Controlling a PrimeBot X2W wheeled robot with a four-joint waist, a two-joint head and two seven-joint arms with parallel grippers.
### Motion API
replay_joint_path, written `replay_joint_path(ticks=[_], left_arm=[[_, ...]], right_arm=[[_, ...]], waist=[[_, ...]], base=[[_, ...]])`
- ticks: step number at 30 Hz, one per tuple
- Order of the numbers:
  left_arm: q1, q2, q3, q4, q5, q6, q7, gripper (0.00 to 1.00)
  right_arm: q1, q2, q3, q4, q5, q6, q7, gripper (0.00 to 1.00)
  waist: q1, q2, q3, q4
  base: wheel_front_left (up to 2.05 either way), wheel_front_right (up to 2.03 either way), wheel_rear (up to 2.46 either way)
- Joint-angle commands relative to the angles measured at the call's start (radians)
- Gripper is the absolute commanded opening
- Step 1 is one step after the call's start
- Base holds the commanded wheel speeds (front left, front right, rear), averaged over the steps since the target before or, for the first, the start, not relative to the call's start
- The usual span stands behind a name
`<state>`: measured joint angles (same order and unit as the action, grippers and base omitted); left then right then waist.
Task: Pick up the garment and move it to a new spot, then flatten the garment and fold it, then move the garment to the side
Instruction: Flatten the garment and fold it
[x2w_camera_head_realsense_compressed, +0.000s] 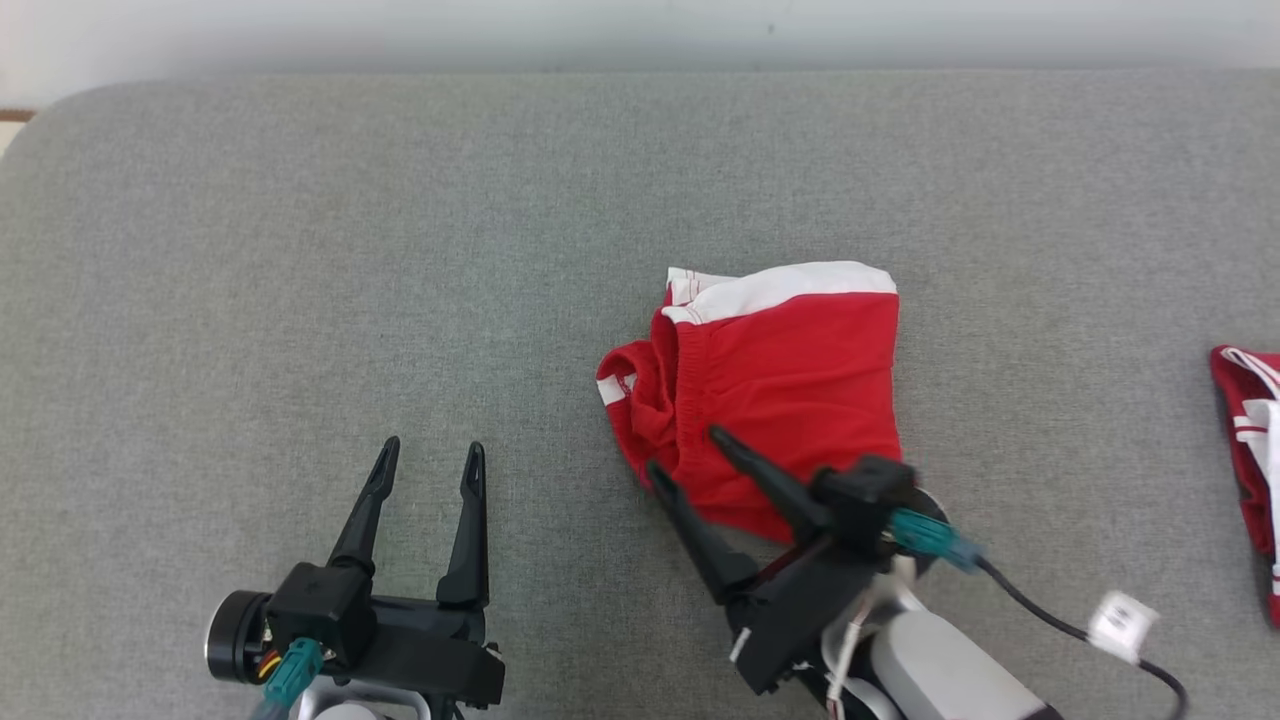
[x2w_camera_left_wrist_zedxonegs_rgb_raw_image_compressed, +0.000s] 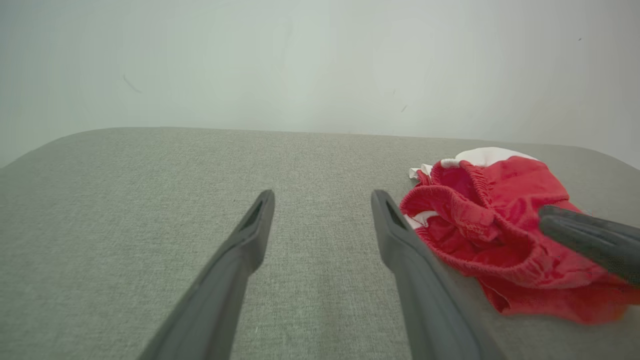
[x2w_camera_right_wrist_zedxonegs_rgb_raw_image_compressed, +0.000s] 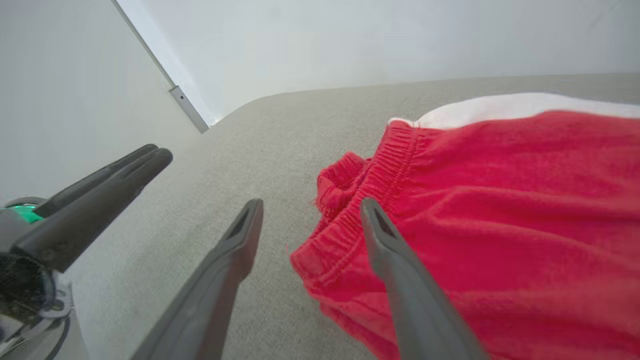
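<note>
Slim black tapered fingers sit on black mounts with teal connectors and a white-tagged cable.

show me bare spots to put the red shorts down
Widest bare grey fabric surface lies left of the red shorts with a white band, beyond the open left gripper. A narrower strip runs between them and the red-and-white garment at the right edge. Crowded around the open right gripper.

Lab-like room: grey cloth-covered table, blank wall.
</note>
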<state>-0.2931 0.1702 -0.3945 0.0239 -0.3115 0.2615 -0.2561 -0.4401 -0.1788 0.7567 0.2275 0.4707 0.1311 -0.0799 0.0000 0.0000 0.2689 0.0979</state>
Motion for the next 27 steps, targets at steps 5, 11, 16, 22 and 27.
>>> replay_joint_path(ticks=[5,11,16,22,27], left_arm=[[0.021,0.026,0.011,-0.011,0.002,0.013,0.002,1.00],[0.049,0.058,0.029,-0.043,0.005,0.035,0.014,1.00],[0.112,0.091,0.029,-0.094,0.010,0.058,0.033,1.00],[0.143,0.109,0.038,-0.100,0.000,0.069,0.049,1.00],[0.170,0.126,0.048,-0.104,-0.008,0.083,0.066,1.00]], right_arm=[[0.112,-0.020,-0.142,-0.155,-0.017,-0.001,-0.046,1.00],[0.211,-0.027,-0.396,-0.259,-0.103,-0.001,-0.080,1.00],[0.368,-0.065,-0.624,-0.319,-0.230,-0.001,-0.072,1.00],[0.459,-0.066,-0.612,-0.343,-0.250,-0.001,-0.049,1.00],[0.526,-0.052,-0.592,-0.387,-0.271,-0.001,-0.021,1.00]], waist=[[0.0000,0.0000,-0.031,-0.029],[0.0000,0.0000,-0.073,-0.060],[0.0000,0.0000,-0.146,-0.078],[0.0000,0.0000,-0.189,-0.087],[0.0000,0.0000,-0.220,-0.091]], base=[[0.00,0.00,0.00],[0.00,0.00,0.00],[0.00,0.00,0.00],[0.00,0.00,0.00],[0.00,0.00,0.00]])
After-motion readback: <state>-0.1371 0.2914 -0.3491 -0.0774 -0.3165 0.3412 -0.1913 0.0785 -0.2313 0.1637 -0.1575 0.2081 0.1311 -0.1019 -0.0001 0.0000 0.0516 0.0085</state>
